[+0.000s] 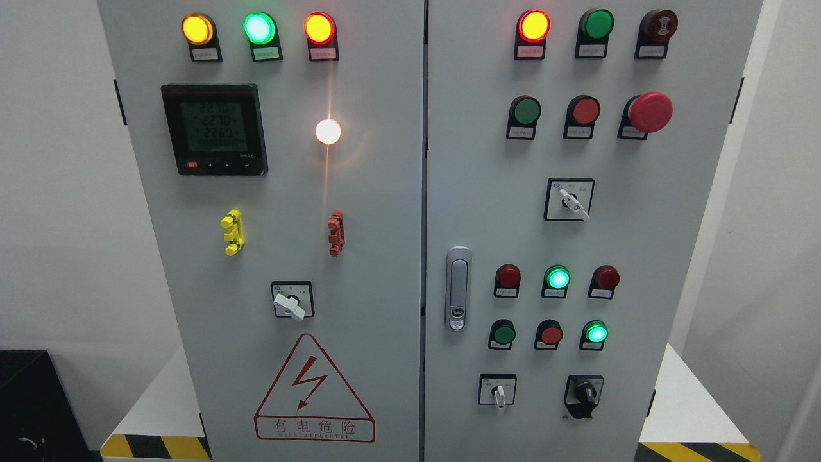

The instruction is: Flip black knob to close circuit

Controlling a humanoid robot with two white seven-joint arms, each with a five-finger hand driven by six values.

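Neither of our hands is in view, so we can't tell the fingers' state. Black knob (584, 389) sits low right; white switch (498, 393) just left, easy to grab by mistake.

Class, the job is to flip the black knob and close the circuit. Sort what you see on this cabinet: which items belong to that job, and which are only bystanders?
Belongs to the job:
- black knob, lower right door

Bystanders:
- red mushroom button
- digital meter
- white selector switch
- door handle
- warning triangle

No robot hand is in view.
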